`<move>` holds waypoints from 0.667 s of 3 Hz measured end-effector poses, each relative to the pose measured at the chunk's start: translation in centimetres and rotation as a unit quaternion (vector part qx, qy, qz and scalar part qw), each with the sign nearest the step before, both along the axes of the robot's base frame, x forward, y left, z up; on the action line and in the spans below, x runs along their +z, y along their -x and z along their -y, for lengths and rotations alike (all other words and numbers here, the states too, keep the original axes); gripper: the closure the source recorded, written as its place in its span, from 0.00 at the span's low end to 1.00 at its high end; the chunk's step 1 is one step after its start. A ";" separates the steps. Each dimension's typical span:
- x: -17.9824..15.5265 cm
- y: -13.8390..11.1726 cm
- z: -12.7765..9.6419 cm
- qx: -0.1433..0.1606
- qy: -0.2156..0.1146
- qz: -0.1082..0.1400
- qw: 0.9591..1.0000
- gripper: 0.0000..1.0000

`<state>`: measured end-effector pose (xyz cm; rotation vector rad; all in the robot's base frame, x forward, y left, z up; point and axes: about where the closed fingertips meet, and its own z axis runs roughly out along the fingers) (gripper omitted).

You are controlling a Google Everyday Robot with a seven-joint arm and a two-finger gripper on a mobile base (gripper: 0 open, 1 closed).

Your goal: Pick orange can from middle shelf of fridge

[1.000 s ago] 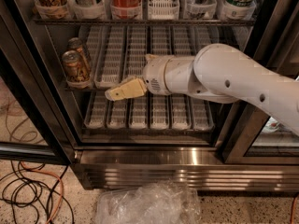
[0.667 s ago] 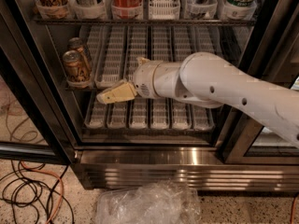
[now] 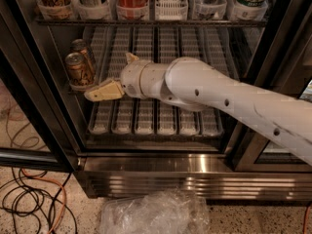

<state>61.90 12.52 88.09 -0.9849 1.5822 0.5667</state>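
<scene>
White arm point(image 3: 219, 94) reaches left over middle shelf point(image 3: 161, 117), gripper point(image 3: 96, 92) just beside orange can point(image 3: 79, 70); jaws' opening I can't tell.

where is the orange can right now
In the camera view, the orange can stands at the far left of the middle shelf, with the end effector just right of it and slightly lower.

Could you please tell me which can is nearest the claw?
The orange can at the left edge of the middle shelf, beside the claw; one more stands right behind it, the rest on the rack above.
</scene>
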 end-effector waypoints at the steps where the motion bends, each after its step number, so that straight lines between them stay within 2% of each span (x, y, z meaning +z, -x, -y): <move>1: -0.9 -0.4 -2.8 0.011 -0.028 0.001 1.000 0.00; 2: -1.9 -1.6 -7.6 0.035 -0.076 0.007 0.996 0.00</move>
